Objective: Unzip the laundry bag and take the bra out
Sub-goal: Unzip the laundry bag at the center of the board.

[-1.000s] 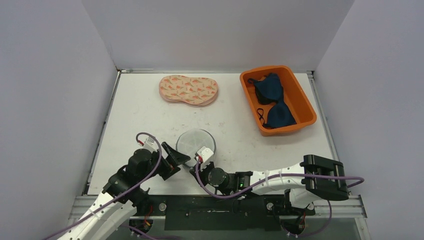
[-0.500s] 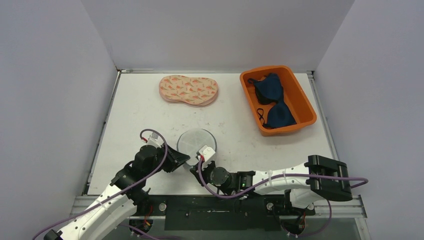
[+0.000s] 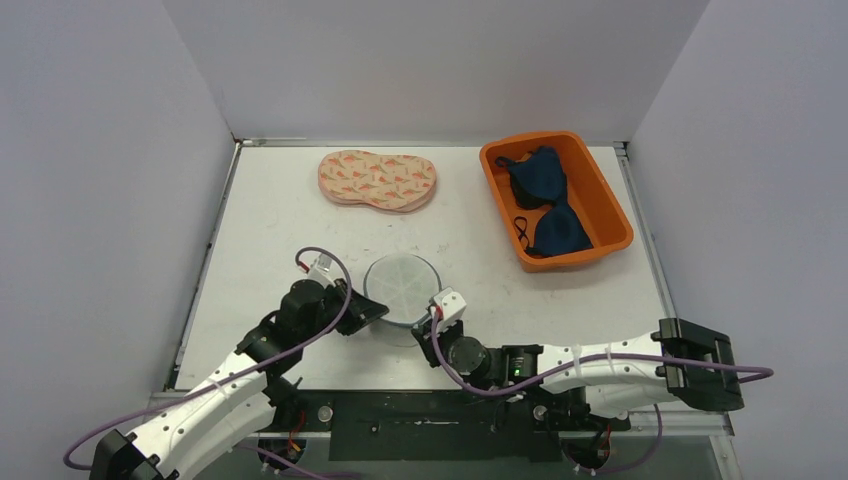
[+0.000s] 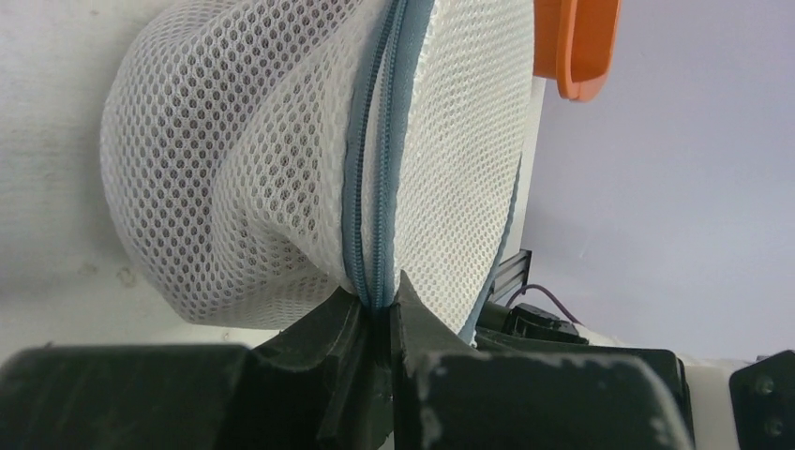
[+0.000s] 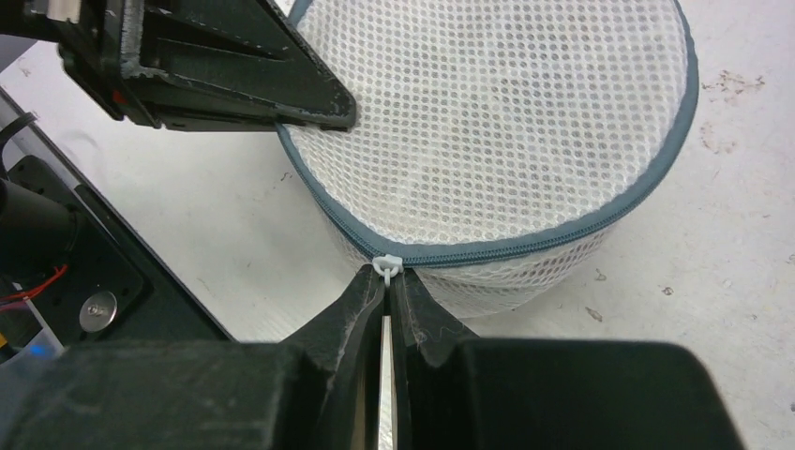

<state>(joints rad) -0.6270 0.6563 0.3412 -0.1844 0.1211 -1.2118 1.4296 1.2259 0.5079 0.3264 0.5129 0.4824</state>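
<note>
The laundry bag point(image 3: 402, 287) is a round white mesh drum with a grey-blue zipper point(image 5: 525, 246) round its rim; it stands on the table in front of both arms. My left gripper point(image 3: 366, 311) is shut on the bag's left side, pinching the zipper seam point(image 4: 376, 187) and mesh between its fingertips point(image 4: 378, 305). My right gripper point(image 5: 387, 281) is shut on the white zipper pull point(image 5: 387, 266) at the bag's near edge, and shows by the bag point(image 3: 432, 322) in the top view. The bra is in the orange bin; nothing shows through the mesh.
An orange bin point(image 3: 606, 205) at the back right holds dark blue garments point(image 3: 545, 195). A pink patterned peanut-shaped pad point(image 3: 378, 180) lies at the back centre. Grey walls enclose the table on three sides. The left gripper's fingers point(image 5: 234, 89) cross the right wrist view above the bag.
My left gripper moved up to the bag and closed on its zipper seam. My right gripper slid right along the bag's near edge, still shut on the pull. The bag shifted slightly right.
</note>
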